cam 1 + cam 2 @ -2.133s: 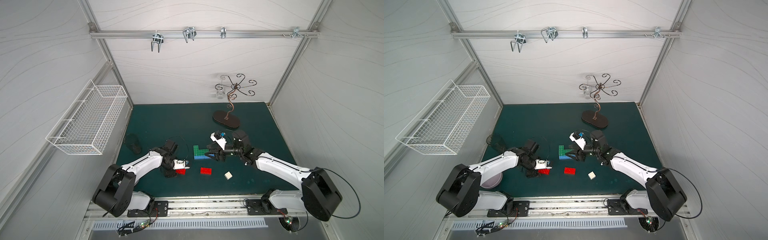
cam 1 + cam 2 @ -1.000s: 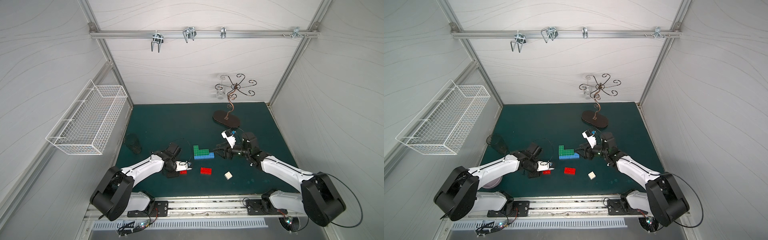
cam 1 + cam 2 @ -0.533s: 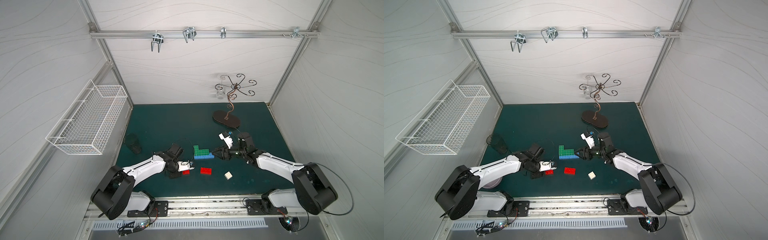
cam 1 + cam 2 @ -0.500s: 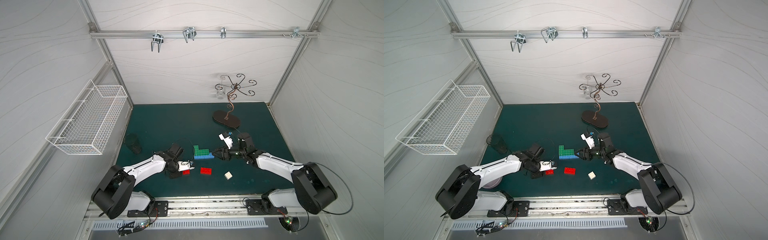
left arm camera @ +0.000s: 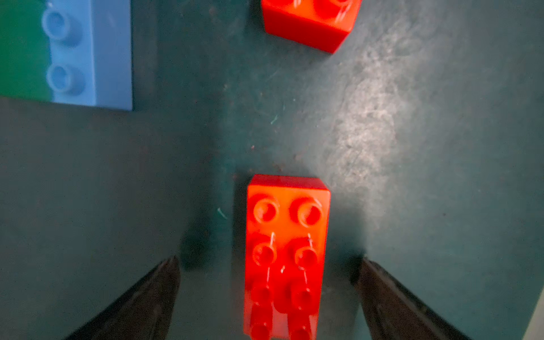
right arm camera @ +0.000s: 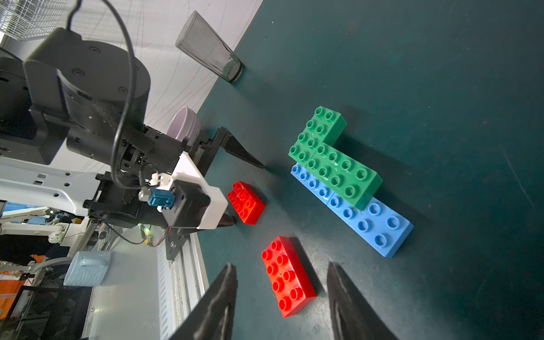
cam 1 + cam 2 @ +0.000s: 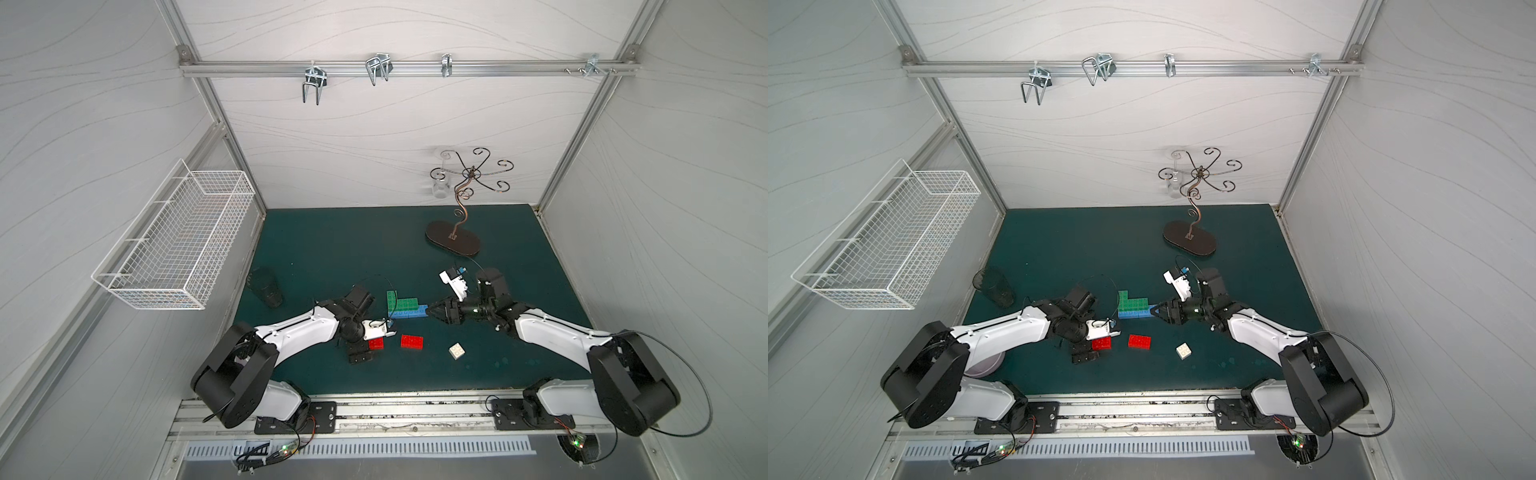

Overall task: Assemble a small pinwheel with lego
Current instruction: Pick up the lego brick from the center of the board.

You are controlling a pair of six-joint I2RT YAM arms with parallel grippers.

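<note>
Dark green matting is covering the table (image 7: 332, 249), and the lego (image 7: 1133, 307) is lying in a loose cluster toward its front edge. We are working on one red brick (image 5: 285, 259), which is resting flat, studs up, between the fingers of our left hand (image 5: 268, 259). That hand is standing wide open. Its jaws are flanking the brick's long sides with bare mat showing on each side, so we are gripping nothing.

The brick's long axis is running straight along the line of the fingers, away from the wrist. By our judgement the coming move is turning on this, since closing would be pinching the brick across its short width. Our left hand is plainly the nearer one to it.

Beyond the brick's far end, the second red brick (image 5: 309, 23) is lying loose and apart from it. Ahead and to one side the half-built pinwheel (image 6: 338, 176) is sitting. Two green bricks (image 6: 318, 132) are making an L there, both of them seated on a row of two blue bricks (image 6: 374, 223).

Our right hand (image 7: 432, 311) is reaching in from the opposite side, its tips right at the end of the blue row in both top views. Its wrist view is showing the jaws partly apart with nothing between them.

The white square brick (image 7: 456, 351) is lying alone nearer the front edge, clear of both hands. As we are reckoning it, the red arms and white centre are not yet on.

Farther out, a dark tumbler (image 7: 266, 286) is standing near the left wall, and a curly wire stand (image 7: 453, 243) is standing at the back.
</note>
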